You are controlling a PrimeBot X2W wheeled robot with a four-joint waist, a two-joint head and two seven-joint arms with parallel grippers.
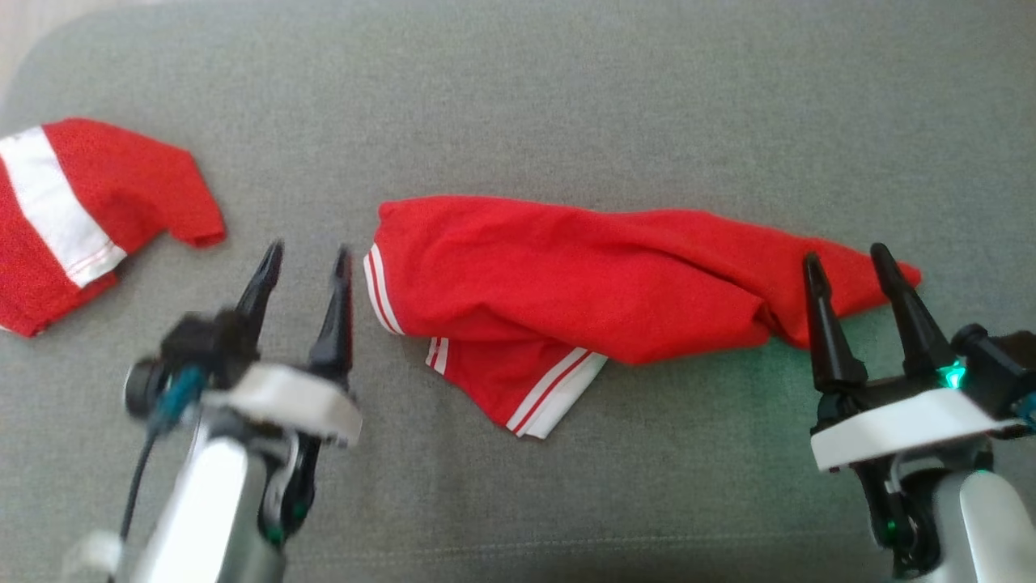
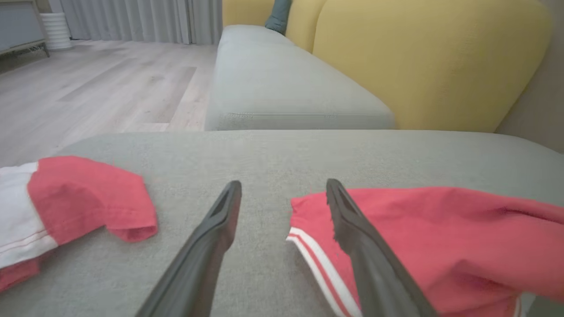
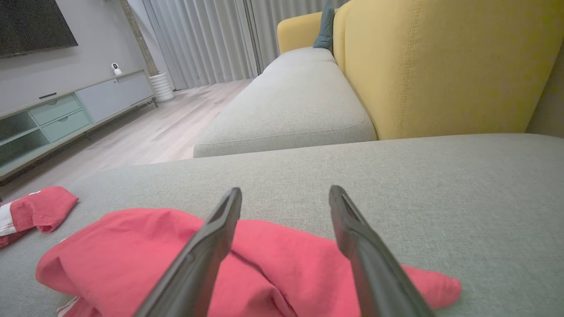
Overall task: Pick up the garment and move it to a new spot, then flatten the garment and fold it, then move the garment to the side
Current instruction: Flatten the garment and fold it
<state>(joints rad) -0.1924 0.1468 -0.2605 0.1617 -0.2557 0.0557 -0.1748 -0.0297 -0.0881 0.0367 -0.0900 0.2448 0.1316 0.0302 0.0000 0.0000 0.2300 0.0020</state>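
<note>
Head view: red garment (image 1: 566, 275) bunched up in the middle of the grey cushion (image 1: 566, 97). Left end effector (image 1: 310, 251) just beside its left end, right end effector (image 1: 844, 255) over its right end, both spread apart, empty. Another red top (image 1: 81, 210) at the cushion's left edge.

**Free room and obstacles**

- Grey seat cushion (image 1: 566, 89): wide bare fabric beyond the cloth and along the near edge, open to passage.
- Red striped garment (image 1: 566, 275): low crumpled heap lying from the centre to the right. The right gripper (image 1: 845, 253), fingers spread, is above its right tail.
- Second red garment (image 1: 89, 202), white-banded: at the left edge, well apart from the first.
- Bare strip between the two garments: free. The left gripper (image 1: 309, 247), fingers spread, is above it.
- Yellow backrest (image 2: 432, 66): upright wall beyond the cushion's far edge.
</note>
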